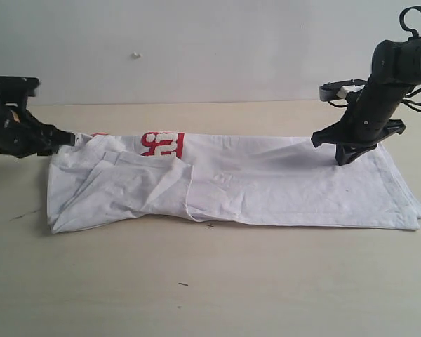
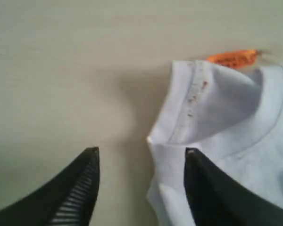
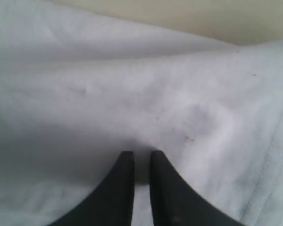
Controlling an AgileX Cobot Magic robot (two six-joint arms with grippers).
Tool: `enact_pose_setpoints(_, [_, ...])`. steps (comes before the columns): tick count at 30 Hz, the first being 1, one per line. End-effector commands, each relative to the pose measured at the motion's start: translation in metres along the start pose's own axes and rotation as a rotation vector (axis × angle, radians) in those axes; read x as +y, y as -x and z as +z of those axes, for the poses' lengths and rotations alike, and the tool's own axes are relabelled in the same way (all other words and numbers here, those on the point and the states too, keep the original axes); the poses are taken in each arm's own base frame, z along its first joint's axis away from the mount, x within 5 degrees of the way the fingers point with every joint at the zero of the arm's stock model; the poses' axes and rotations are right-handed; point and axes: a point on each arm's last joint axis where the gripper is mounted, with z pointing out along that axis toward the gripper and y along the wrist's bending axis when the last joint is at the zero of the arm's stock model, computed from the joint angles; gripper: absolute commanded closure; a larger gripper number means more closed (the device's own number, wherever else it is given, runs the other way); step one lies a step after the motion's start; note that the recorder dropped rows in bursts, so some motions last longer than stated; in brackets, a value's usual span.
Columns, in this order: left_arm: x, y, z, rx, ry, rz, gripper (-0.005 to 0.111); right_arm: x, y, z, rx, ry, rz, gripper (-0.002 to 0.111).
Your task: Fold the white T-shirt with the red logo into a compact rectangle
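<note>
On the pale tabletop [image 1: 210,295] the shirt [image 1: 281,182] lies in a long band. The left pincer [image 2: 141,151] gapes wide at the collar [image 2: 193,108]; the right pincer [image 3: 141,155], narrow, sits over cloth. I'd say the left should close on every layer before lifting.

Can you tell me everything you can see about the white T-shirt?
The white T-shirt looks like soft, wrinkly cotton. It lies flat on the table, folded into a long strip, with a flap folded over near the collar end. Only part of its red logo peeks out at the far edge. A bit of the red logo shows by the collar. The open left hand straddles the collar edge; the right hand sits over the other end.
</note>
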Motion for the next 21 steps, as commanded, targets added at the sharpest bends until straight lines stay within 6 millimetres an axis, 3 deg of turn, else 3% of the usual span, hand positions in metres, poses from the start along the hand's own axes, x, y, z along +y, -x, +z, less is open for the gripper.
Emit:
enact_pose_setpoints(1, [0.019, 0.005, -0.005, 0.033, 0.007, -0.208, 0.054, -0.003, 0.002, -0.004, -0.015, -0.008, 0.001, 0.093])
enact_pose_setpoints(7, [0.012, 0.019, -0.003, 0.095, -0.198, -0.264, 0.058, -0.001, 0.002, -0.004, -0.015, 0.014, 0.004, 0.093])
enact_pose_setpoints(10, [0.018, 0.030, -0.003, 0.133, -0.383, -0.318, 0.056, 0.000, 0.001, -0.004, -0.006, 0.016, 0.002, 0.093])
enact_pose_setpoints(12, [0.027, 0.033, 0.000, 0.152, -0.406, -0.329, 0.052, 0.000, 0.000, -0.004, 0.000, 0.017, 0.000, 0.093])
enact_pose_setpoints(17, [0.054, 0.018, 0.011, 0.221, -0.301, -0.298, 0.049, 0.000, 0.000, -0.004, 0.003, 0.018, 0.000, 0.093])
enact_pose_setpoints(21, [0.049, 0.001, 0.028, 0.305, -0.347, -0.309, 0.049, 0.000, 0.001, -0.006, -0.010, 0.015, -0.012, 0.093])
